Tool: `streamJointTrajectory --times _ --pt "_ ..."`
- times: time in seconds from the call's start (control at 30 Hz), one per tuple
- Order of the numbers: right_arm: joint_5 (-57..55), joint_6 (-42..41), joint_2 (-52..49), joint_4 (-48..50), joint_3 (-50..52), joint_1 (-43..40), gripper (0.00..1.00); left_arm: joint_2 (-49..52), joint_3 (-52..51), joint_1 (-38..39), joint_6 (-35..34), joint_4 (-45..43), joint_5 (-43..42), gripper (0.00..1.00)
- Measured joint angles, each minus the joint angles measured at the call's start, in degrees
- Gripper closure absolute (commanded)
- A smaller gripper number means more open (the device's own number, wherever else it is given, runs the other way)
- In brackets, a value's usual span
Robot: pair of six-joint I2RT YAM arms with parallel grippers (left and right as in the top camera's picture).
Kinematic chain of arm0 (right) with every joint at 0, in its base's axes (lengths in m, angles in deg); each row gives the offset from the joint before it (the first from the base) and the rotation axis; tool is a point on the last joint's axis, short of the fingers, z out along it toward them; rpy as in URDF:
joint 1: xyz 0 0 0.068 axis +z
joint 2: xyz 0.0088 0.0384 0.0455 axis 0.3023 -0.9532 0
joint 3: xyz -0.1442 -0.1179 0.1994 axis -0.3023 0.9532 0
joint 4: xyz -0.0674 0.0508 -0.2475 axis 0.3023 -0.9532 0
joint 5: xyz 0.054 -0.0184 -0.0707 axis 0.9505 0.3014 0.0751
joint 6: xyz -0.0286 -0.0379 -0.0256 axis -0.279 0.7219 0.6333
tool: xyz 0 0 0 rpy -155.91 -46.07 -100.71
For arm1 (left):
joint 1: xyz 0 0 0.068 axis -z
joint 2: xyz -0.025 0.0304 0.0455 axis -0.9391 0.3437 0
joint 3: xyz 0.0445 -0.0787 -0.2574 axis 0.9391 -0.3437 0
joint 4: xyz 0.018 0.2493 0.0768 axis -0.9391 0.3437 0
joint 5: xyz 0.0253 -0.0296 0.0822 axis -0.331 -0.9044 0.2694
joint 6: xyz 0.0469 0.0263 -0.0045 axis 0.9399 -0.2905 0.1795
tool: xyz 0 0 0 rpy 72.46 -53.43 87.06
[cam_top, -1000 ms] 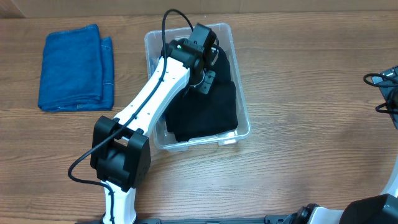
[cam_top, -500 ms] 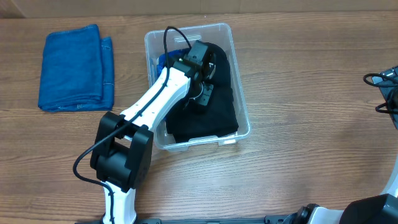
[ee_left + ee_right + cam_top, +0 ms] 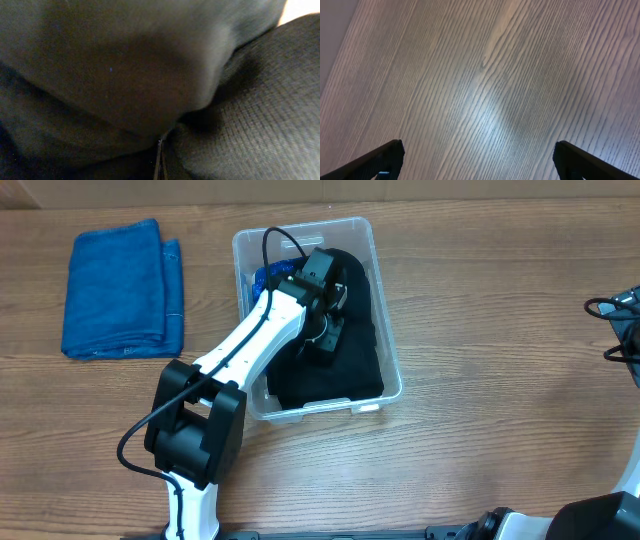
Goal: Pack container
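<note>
Your left gripper has its fingers pressed together, nose-down against the black cloth. You cannot tell whether any fabric is caught between them. That cloth fills most of the container, which sits near the middle of the table. A blue cloth shows in its upper-left corner in the overhead view. A folded blue towel lies well apart to the left. Your right gripper hangs over bare wood, fingers spread wide and holding nothing.
</note>
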Motion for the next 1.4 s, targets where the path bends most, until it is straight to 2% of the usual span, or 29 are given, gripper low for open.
streamJointTrajectory --times 0.23,0.67,1.13,1.4 --pt "0.0 0.0 0.0 0.0 0.0 0.0 0.0 0.0 8.1 0.3 0.5 1.0 -2.2 0.96" --pt "0.0 0.0 0.0 0.0 0.0 0.0 0.0 1.1 8.3 2.8 0.2 1.1 -6.1 0.96" --pt "0.0 0.0 0.0 0.0 0.0 0.0 0.0 6.2 6.6 7.5 -0.9 -2.8 -6.6 0.96" --pt "0.0 0.0 0.0 0.0 0.0 0.0 0.0 6.1 8.6 6.6 -0.9 0.6 -6.0 0.96"
